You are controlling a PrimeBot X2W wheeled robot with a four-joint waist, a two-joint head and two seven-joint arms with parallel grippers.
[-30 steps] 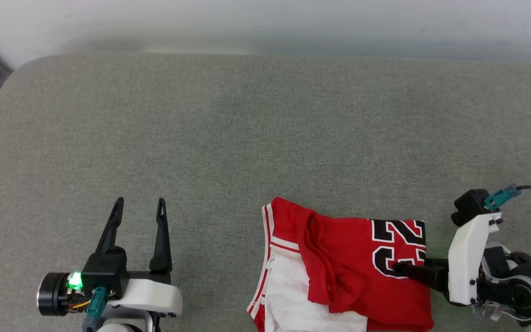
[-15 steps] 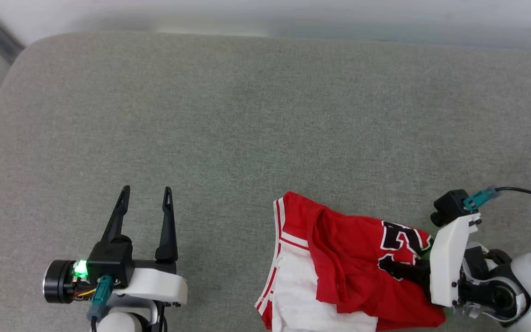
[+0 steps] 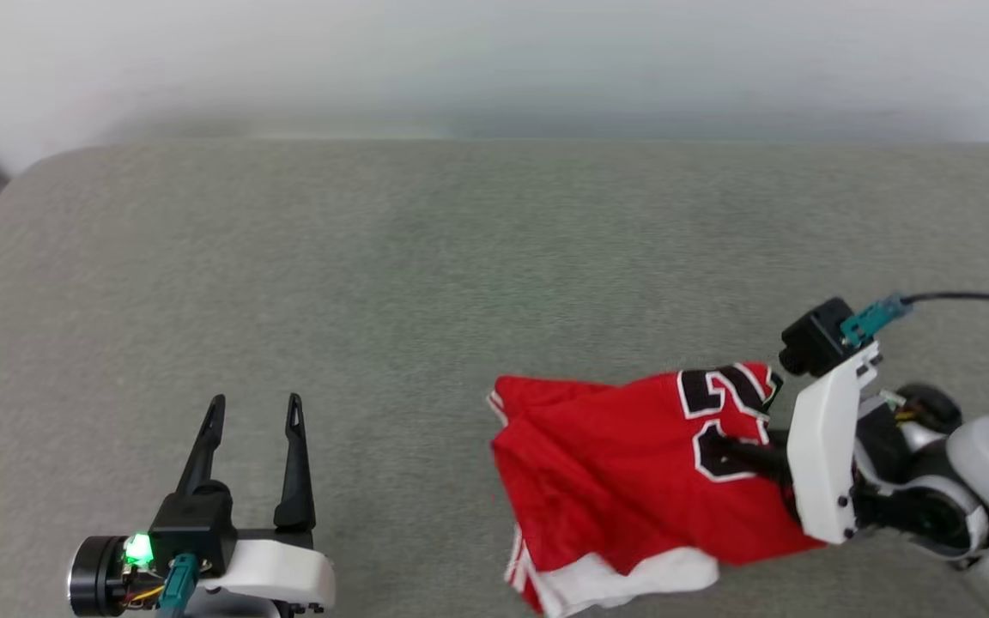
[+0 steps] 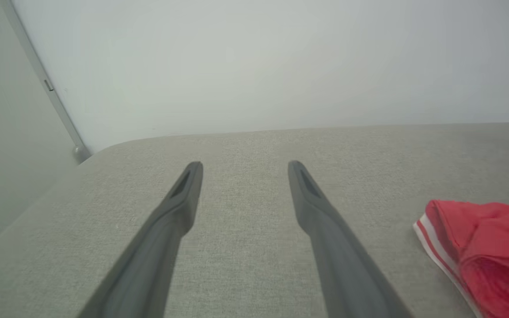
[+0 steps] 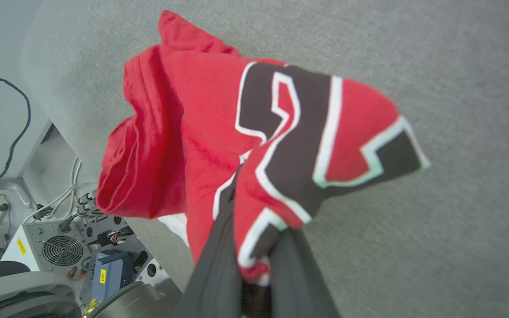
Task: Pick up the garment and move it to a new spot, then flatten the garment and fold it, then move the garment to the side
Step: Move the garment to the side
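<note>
Closing within the last second, the right pincer (image 3: pixel 731 451) had clamped shut on the garment (image 3: pixel 623 463) at its numbered edge (black figures, white outlines). That side was raised, and the white end sagged lower over the near side of the grey bench (image 3: pixel 460 257). The left pincer (image 3: pixel 256 403) hovered wide open and empty, well apart. Beyond stood a pale wall (image 4: pixel 254 66).

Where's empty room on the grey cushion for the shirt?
The grey cushion is bare along the back by the wall and between the left gripper and the garment. Crowded front right, where the right gripper grips it.
</note>
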